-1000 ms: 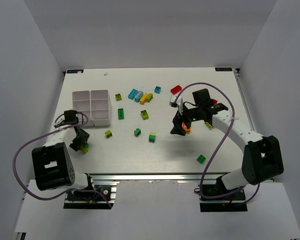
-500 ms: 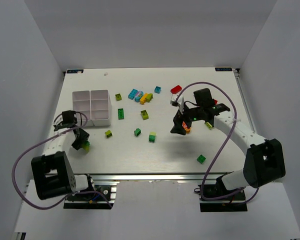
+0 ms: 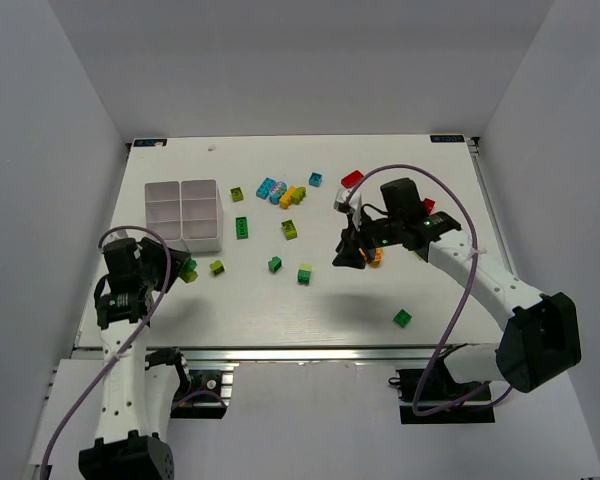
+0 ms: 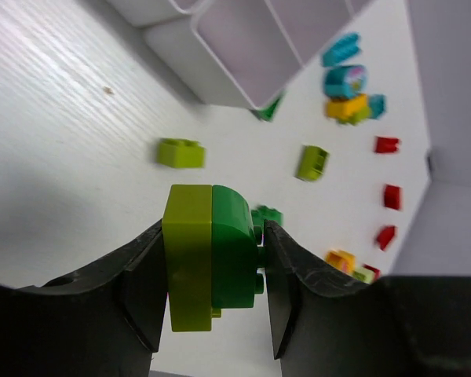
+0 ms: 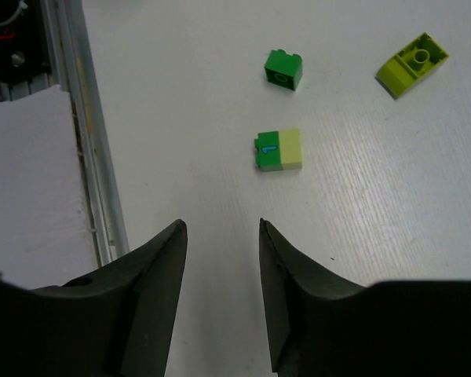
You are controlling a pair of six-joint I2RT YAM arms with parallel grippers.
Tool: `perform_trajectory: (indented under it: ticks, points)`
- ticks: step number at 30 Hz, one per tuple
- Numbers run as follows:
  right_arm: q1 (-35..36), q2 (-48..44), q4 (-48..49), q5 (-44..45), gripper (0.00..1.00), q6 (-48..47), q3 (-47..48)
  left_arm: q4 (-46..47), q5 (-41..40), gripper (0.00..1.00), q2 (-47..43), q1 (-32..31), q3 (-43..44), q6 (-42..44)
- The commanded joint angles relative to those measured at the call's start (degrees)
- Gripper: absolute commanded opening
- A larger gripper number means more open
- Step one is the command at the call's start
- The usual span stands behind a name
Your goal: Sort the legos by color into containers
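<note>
The left gripper [image 4: 213, 271] is clamped tight on a lime-and-green brick [image 4: 200, 255], which is pinched between both fingers and held up off the table [image 4: 55, 157]. It sits just short of the white tray [image 4: 220, 75], with loose legos scattered beyond. Over to the right gripper [image 5: 220, 228]: the fingers are parted with nothing between them as it hovers over bare tabletop. A green-and-lime brick [image 5: 279, 149] lies just ahead, with a dark green brick [image 5: 283, 69] and a lime brick [image 5: 412, 63] farther on, well apart from the tray.

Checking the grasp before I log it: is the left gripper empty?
No, the left wrist view shows the left gripper shut on a lime-and-green brick that fills the gap between its two sides.
</note>
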Motion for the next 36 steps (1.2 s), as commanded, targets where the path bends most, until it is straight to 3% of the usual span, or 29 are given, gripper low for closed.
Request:
perform_trajectory:
  ticks: [1,5,9,12,18,26,36]
  points:
    - [2.18,-0.79,0.95,-2.43,0.46,8.19,3.53,3.65,8.04,0.02,-2.96,-1.28,-0.72,-5.05]
    - [4.82,-0.97,3.84,0.12,0.48,15.57,5.2,7.08,8.92,0.02,-2.87,-4.79,0.34,-7.51]
    - [6.84,-0.71,7.54,4.77,0.5,23.4,6.43,11.65,4.1,0.02,-0.68,-11.55,2.88,-11.73]
    - [7.37,-0.79,9.3,6.01,0.51,27.88,7.14,15.34,-2.12,0.02,2.66,-23.66,4.81,-14.98]
    - [7.37,-2.81,12.46,7.68,0.56,32.9,5.74,20.7,-9.62,0.02,10.92,-35.72,8.77,-18.24]
    - [7.37,-6.15,15.63,16.02,0.59,43.26,3.62,27.9,-14.81,0.01,17.25,-43.55,10.89,-22.63]
    - [9.21,-6.33,21.87,19.54,0.59,49.25,1.78,33.36,-15.51,0.02,20.95,-47.43,9.48,-25.88]
